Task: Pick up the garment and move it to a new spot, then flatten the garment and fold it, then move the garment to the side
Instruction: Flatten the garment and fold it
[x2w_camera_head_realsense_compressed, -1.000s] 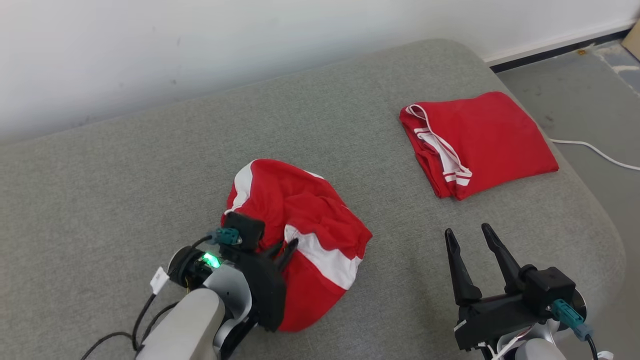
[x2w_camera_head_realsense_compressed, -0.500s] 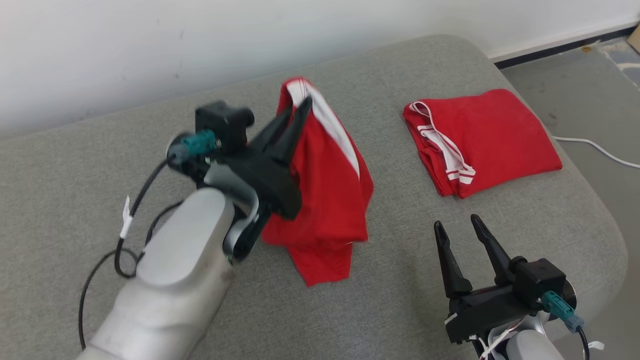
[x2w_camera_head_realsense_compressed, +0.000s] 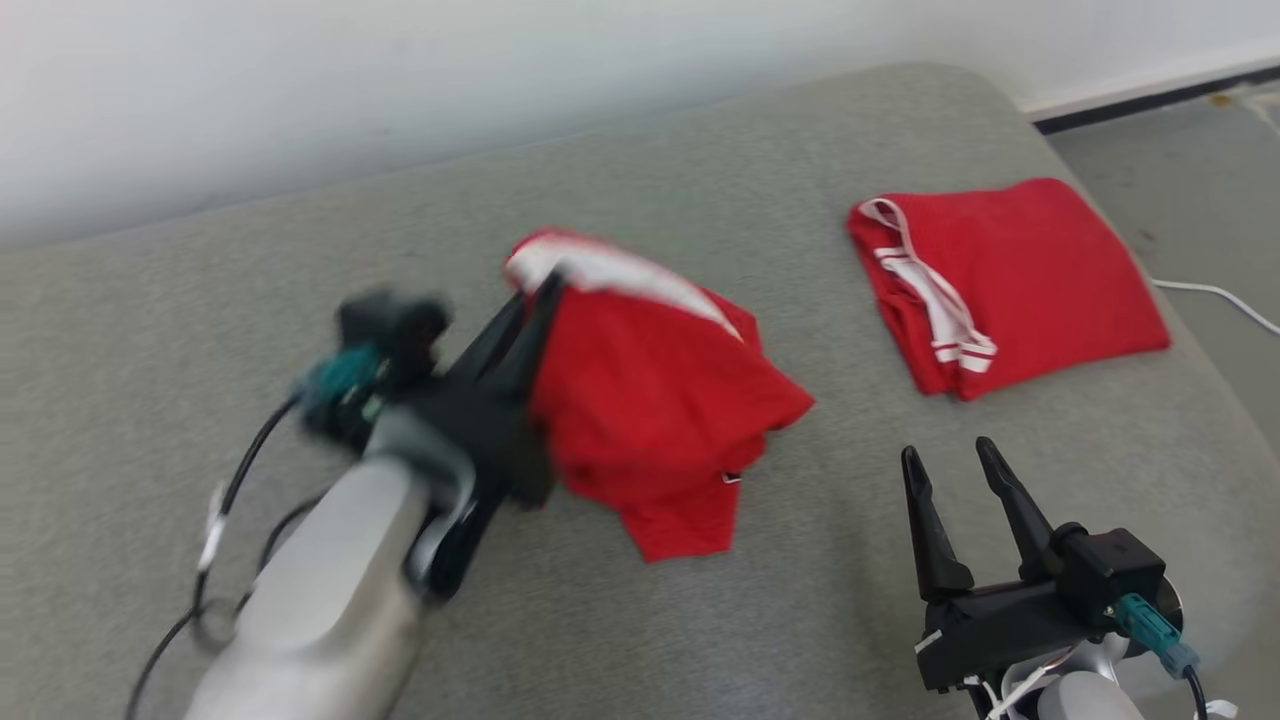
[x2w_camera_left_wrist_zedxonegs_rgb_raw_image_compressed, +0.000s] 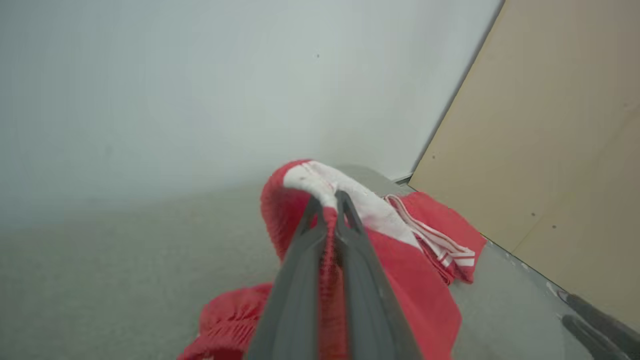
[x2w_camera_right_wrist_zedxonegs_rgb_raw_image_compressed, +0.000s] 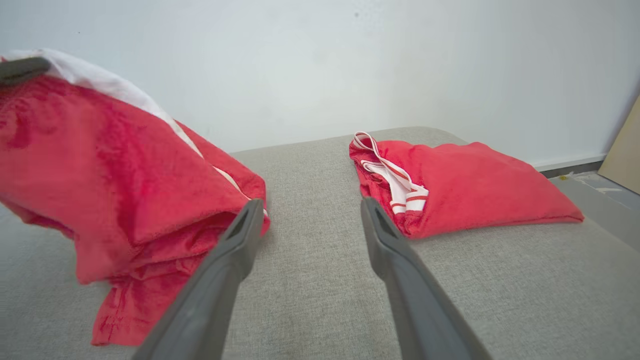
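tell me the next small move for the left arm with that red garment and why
Probably swing the left claw on to the left and down, lay the garment down, then let go. It is shut on the white band of the red garment, and the hanging hem seems to touch the grey cushion already. The right claw is open and empty.

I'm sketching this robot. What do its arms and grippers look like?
The left gripper and right gripper each have two long, tapering black fingers on a black base. Each wrist carries a teal connector. The left forearm is pale silver-grey, with a black cable bearing a white tag.
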